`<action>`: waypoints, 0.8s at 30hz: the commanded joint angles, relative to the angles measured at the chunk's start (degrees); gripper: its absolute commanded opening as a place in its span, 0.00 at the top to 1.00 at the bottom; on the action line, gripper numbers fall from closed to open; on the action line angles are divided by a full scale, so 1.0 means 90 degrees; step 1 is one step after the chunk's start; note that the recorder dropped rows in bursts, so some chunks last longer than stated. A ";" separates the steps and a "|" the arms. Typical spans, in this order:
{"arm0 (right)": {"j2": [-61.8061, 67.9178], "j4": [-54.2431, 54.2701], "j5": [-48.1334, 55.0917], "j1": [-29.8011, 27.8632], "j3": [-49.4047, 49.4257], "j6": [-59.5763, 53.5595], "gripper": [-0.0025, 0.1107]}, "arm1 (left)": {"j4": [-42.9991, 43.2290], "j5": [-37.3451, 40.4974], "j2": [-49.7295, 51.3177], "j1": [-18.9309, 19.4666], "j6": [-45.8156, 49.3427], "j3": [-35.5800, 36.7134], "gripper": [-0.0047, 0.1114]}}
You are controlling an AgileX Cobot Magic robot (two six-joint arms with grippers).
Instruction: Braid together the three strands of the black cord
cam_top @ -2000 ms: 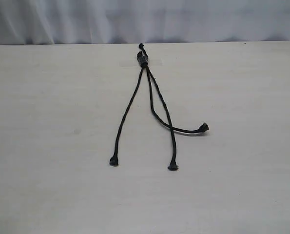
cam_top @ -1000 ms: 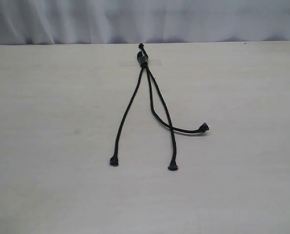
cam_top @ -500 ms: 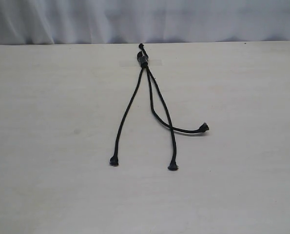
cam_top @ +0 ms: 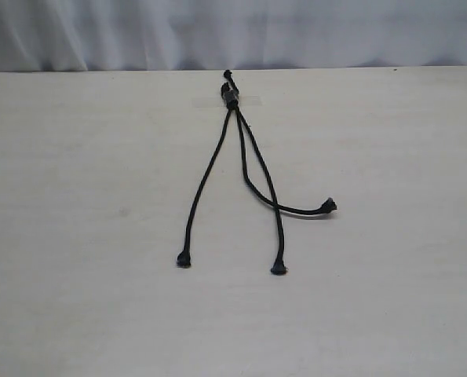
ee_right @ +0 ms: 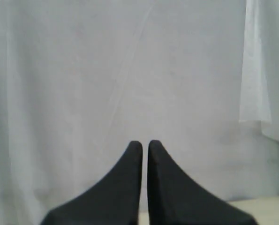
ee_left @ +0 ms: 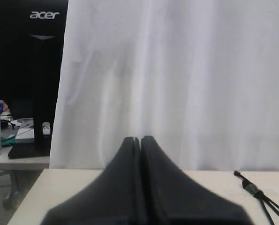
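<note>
The black cord [cam_top: 231, 97] lies on the worktop [cam_top: 76, 196], with its knotted end at 12 o'clock. The three strands [cam_top: 209, 169] spread from there toward 6 o'clock and are not braided. One tip ends near 7 o'clock and one near 5 o'clock. The third bends toward 3 o'clock and crosses its neighbour. The left pincer [ee_left: 137, 140] is pressed together, and the right pincer [ee_right: 145, 143] too, both well apart from the cord.
</note>
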 commanded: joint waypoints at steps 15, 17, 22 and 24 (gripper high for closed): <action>0.6452 0.1585 0.2819 -0.0005 -0.3268 0.0044 0.94 | -0.0135 0.1856 0.5841 0.0015 -0.0055 -0.2537 0.96; 0.7056 0.1742 0.3016 0.0000 -0.3458 -0.0025 0.94 | -0.0447 0.2014 0.6256 0.0015 -0.0055 -0.2537 0.96; 0.8361 0.1742 0.4696 0.0000 -0.4452 -0.0853 0.94 | -0.0510 0.2755 0.7118 0.0002 -0.0055 -0.2873 0.96; 0.8678 0.1742 0.5124 0.0018 -0.4814 -0.0895 0.94 | -0.0510 0.2882 0.7479 0.0002 -0.0008 -0.3013 0.96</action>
